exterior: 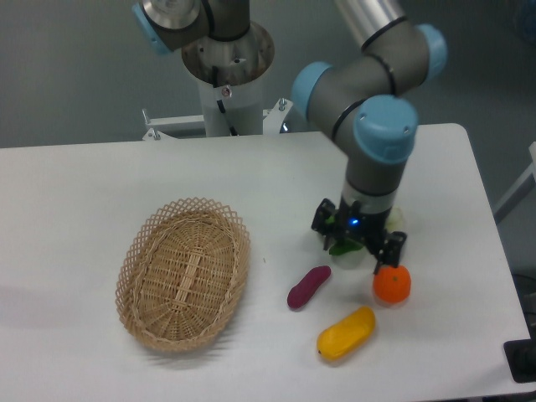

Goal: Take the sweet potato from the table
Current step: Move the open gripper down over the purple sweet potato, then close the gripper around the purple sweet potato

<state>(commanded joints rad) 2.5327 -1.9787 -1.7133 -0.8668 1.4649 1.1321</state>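
Observation:
The sweet potato [308, 286] is a small dark purple oblong lying on the white table [84, 193], right of centre and tilted up to the right. My gripper [358, 248] hangs open just above and to the right of it, fingers pointing down, over the green leafy vegetable. Nothing is between its fingers. The arm's wrist and blue-capped joints rise behind it.
A woven wicker basket [183, 272] lies left of the sweet potato. A round orange [392, 284] sits by the gripper's right finger. A yellow-orange oblong fruit [346, 332] lies near the front edge. A green leafy vegetable [341, 247] is mostly hidden under the gripper.

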